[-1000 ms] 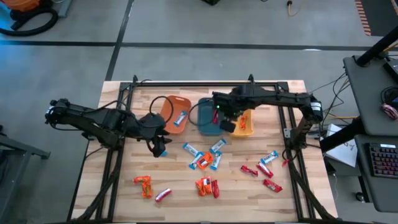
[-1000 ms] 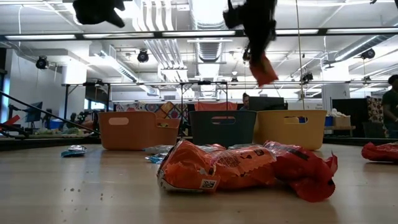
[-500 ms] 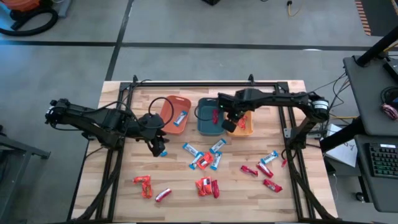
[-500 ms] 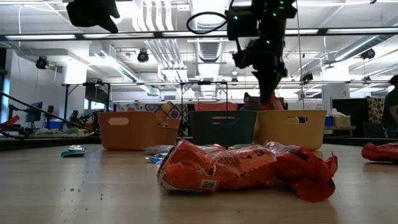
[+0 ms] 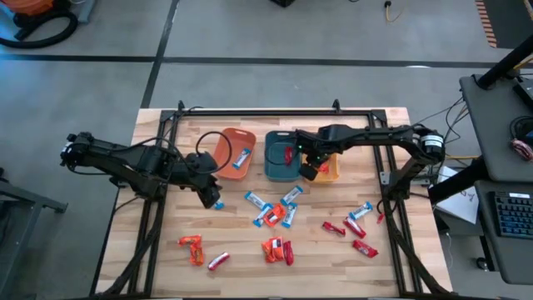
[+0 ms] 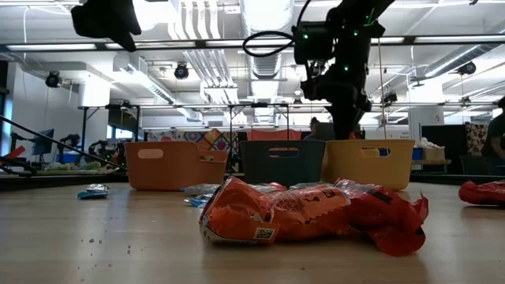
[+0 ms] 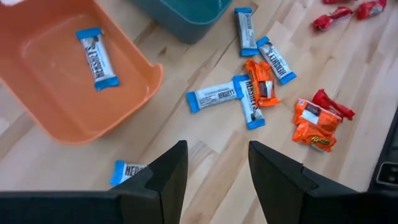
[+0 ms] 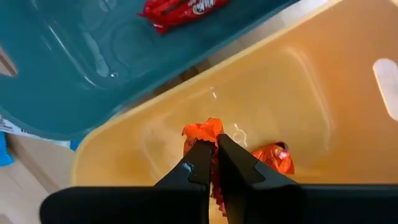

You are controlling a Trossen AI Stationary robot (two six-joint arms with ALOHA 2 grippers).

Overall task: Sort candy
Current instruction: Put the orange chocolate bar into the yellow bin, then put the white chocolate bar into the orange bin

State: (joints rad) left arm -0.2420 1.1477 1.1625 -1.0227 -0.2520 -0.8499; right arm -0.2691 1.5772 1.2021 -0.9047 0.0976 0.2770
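My right gripper (image 8: 216, 149) reaches down into the yellow-orange bin (image 5: 327, 165), shut on an orange candy (image 8: 202, 132). A second orange candy (image 8: 273, 158) lies on that bin's floor. The teal bin (image 5: 281, 156) holds a red candy (image 8: 180, 9), and the orange bin (image 7: 56, 81) holds a blue-and-white candy (image 7: 97, 50). My left gripper (image 7: 214, 165) hangs open and empty above the table near the orange bin, with a blue-and-white candy (image 7: 127, 169) lying beside one finger. More candy (image 5: 275, 210) lies loose on the table. My right gripper pinches the orange candy by its crinkled wrapper end (image 8: 210, 127) between its two fingers (image 8: 196, 163). The fingers come from above, pointing steeply down into the yellow-orange bin. The candy hangs beyond the fingertips; I cannot tell whether it touches the bin's floor.
Blue-and-white and orange candies (image 7: 261, 87) lie in a cluster mid-table, orange ones (image 5: 277, 248) nearer the front, red ones (image 5: 350, 229) at the right, and two more (image 5: 193, 248) at the front left. The three bins stand in a row at the back (image 6: 272, 162).
My right gripper has gone down with the orange candy, from above the bins into the yellow-orange bin, staying shut. My left gripper has kept its place and rolled a little at the wrist.
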